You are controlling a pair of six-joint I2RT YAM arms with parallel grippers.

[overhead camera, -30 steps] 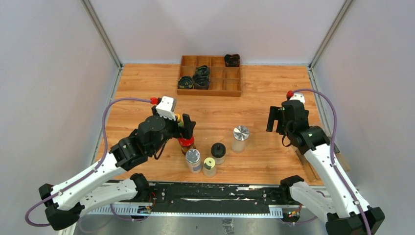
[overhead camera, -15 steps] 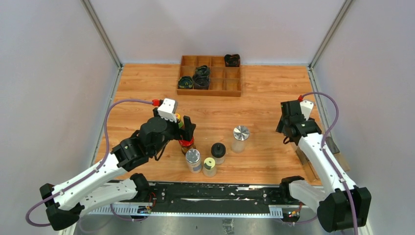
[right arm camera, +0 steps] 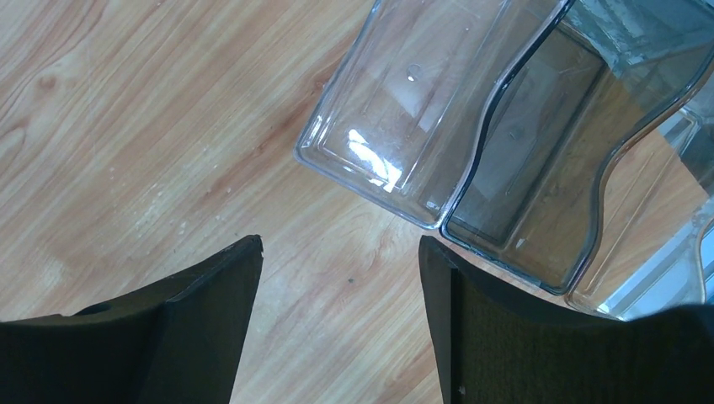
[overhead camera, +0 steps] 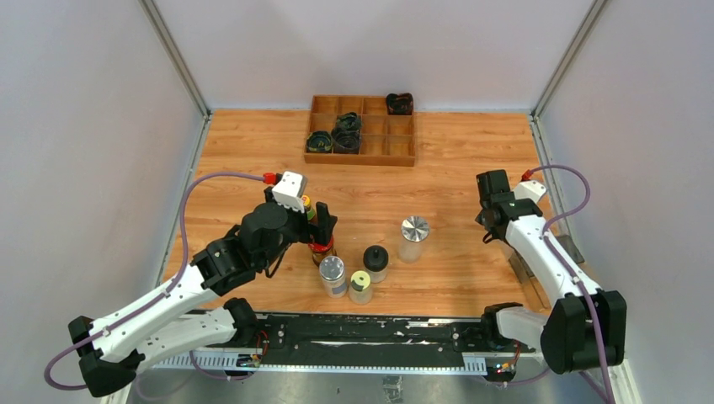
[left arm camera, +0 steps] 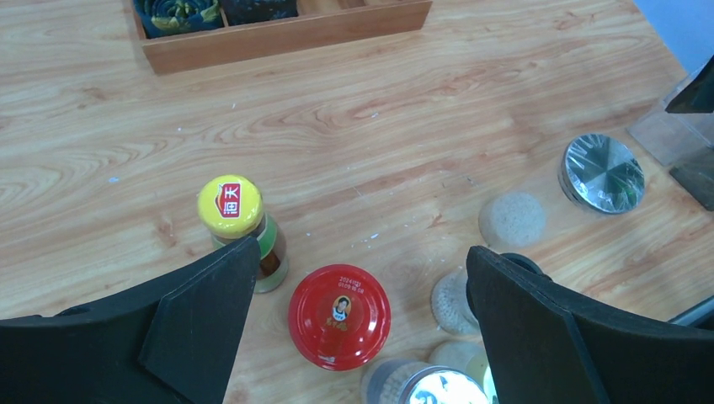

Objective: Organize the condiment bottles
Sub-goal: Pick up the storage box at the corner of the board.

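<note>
Both of my pincers hung over the pale wooden surface [overhead camera: 455,160]. Far beyond my left pincer [left arm camera: 360,261] sat the shallow wooden box [overhead camera: 362,157] with divided compartments, dark coiled bundles [overhead camera: 334,139] in some of them. Just ahead of my right pincer [right arm camera: 339,248] lay the clear rectangular plastic tray [right arm camera: 396,109]. That pincer was spread wide and carried nothing.

My left pincer was also spread wide and empty. The clear glass jar with the red screw cap [left arm camera: 339,316] stood well below its fingers, touching neither. Off past its right finger stood the taller clear jar with the silver cap [left arm camera: 602,162]. Below its left finger stood the small bottle with the yellow-green cap [left arm camera: 231,206], close to the red-capped jar. Nearer my base than the pincer stood the black domed-cap jar [overhead camera: 375,257], a second silver-capped jar [overhead camera: 332,269] and the pale-yellow-capped jar [overhead camera: 360,280].

I judged them all rigid, smooth and breakable, with some weight from their contents. The glass would likely slip under a light squeeze. I would have closed on the red-capped jar low on its shoulder, under the cap rim, and kept it upright.
</note>
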